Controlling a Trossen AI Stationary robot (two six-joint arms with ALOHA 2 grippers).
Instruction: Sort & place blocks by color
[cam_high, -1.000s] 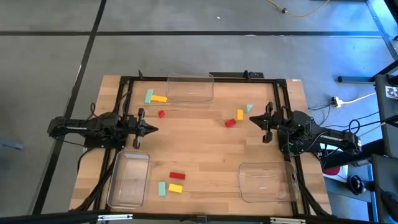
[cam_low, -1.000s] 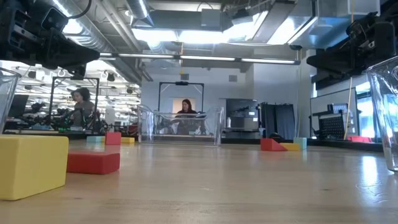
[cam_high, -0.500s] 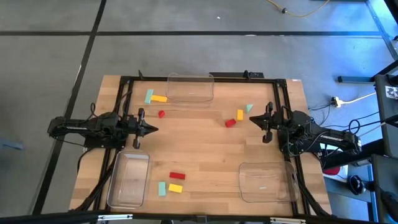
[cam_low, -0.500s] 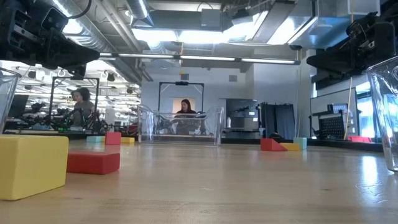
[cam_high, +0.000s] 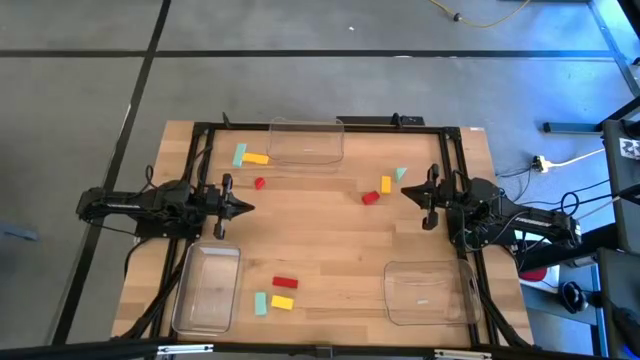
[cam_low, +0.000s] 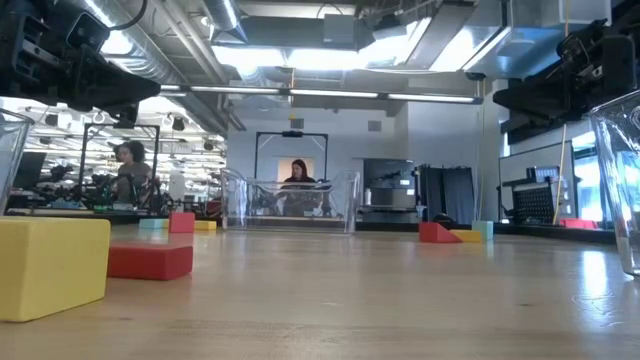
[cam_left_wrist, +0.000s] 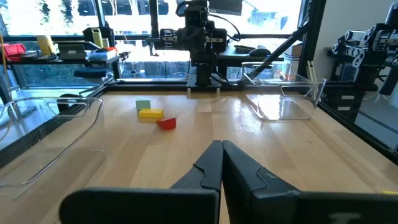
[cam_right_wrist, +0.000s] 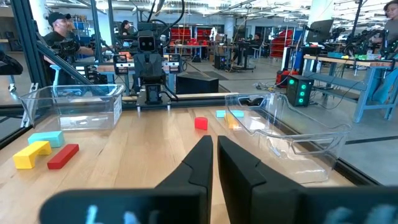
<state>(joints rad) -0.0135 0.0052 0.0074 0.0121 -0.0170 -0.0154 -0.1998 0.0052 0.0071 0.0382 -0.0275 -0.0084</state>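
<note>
Nothing has changed over the last second: both arms and all blocks sit exactly where they were. Sorting has not begun; all three trays hold nothing.

Left gripper (cam_high: 240, 208): parked at the left table edge, fingers pressed together, tips touching, holding nothing. The left wrist view shows the same closed pair (cam_left_wrist: 219, 163). Well ahead of those fingertips, across the table, lie the red block (cam_left_wrist: 166, 123), yellow block (cam_left_wrist: 151, 113) and teal block (cam_left_wrist: 143, 106), bunched close together, just before the right arm's base.

Right gripper (cam_high: 407, 192): parked at the right edge, fingers likewise shut on nothing (cam_right_wrist: 211, 158). Ahead of its tips a small red cube (cam_right_wrist: 200, 123) stands alone mid-table; off to one side is a second cluster, a red bar (cam_right_wrist: 63, 155), a yellow bar (cam_right_wrist: 31, 154) and a teal bar (cam_right_wrist: 45, 138).

High view, remaining pieces: teal block (cam_high: 240, 154) touching yellow block (cam_high: 256, 158) beside the far tray (cam_high: 306, 140); red bar (cam_high: 285, 283), yellow bar (cam_high: 282, 301) and teal bar (cam_high: 261, 303) near the front edge, between the left tray (cam_high: 207, 288) and the right tray (cam_high: 424, 293).

Judgement: the standstill means zero progress. The nearest pick for the right fingers is the cluster at (cam_high: 371, 197); for the left, the lone red cube (cam_high: 259, 183). Either gripper must open before descending
</note>
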